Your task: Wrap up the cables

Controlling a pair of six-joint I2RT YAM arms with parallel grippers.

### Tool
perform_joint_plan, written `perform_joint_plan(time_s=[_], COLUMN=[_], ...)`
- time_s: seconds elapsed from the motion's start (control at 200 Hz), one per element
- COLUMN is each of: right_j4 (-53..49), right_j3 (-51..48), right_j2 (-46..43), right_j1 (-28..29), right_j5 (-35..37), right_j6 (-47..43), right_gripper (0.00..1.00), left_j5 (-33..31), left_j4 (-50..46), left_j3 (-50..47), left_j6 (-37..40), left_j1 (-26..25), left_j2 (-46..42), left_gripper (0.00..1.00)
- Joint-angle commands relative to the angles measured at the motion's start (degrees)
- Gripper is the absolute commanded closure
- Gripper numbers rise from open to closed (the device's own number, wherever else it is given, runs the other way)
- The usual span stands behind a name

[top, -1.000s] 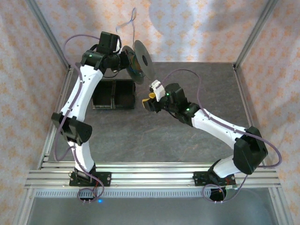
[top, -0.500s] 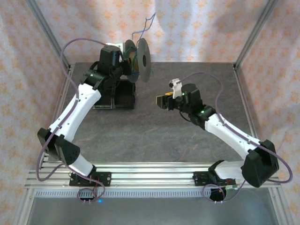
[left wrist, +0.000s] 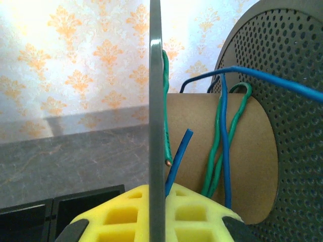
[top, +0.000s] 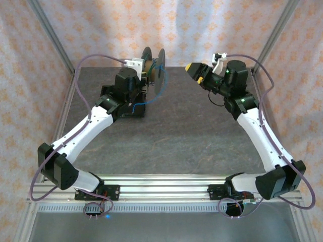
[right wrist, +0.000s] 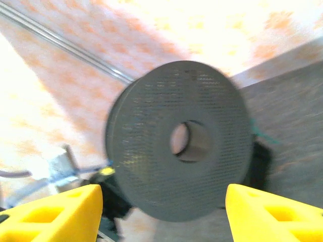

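Currently catalogued, item by item:

1. Left gripper (left wrist: 157,218): closed. Its yellow pads (left wrist: 113,222) pinch the thin near flange of the spool (left wrist: 295,101), which runs edge-on up the middle of the left wrist view.

2. Spool: dark grey, with two round perforated flanges on a brown cardboard core (left wrist: 250,161). It is held at the far left of the surface (top: 192,131), just beyond a black bin (top: 115,107) as seen from the top camera.

3. Green cable (left wrist: 216,151): on the core, with two strands lying side by side over the cardboard. One cut end with a bare copper tip rests against the near flange.

4. Blue cable (left wrist: 225,136): on the core, crossing it right beside the green strands.
   - One loose end sticks up close to the near flange.
   - Another length leads off to the right across the face of the far flange.
   - From the top camera, a blue length hangs from the spool down over the bin.

5. Right gripper (top: 194,69): jaws spread wide, nothing between them. It is raised at the far right of the surface, well apart from the spool and facing it. The right wrist view is blurred. Between the two yellow fingertips (right wrist: 58,212) it shows a flange's outer face with its centre hole.
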Motion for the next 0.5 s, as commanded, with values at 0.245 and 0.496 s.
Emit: perform_joint_plan(time_s=[0.245,0.496], right_j4=[14.01,22.76], right_j3=[-6.57,-16.95], right_j2=[-6.25,-12.02], right_j1=[6.18,14.91], right_j5=[-9.23,0.94], right_j6=[12.85,6.84], right_gripper=[0.36,0.30], left_j5=[-6.37,-8.32], left_j4=[12.16,12.47], left_j3=[-0.38,-0.32], left_j6=[2.89,3.15], left_j1=[-0.89,-1.17], left_j2=[-3.23,-2.95], left_gripper=[1.00,1.00])
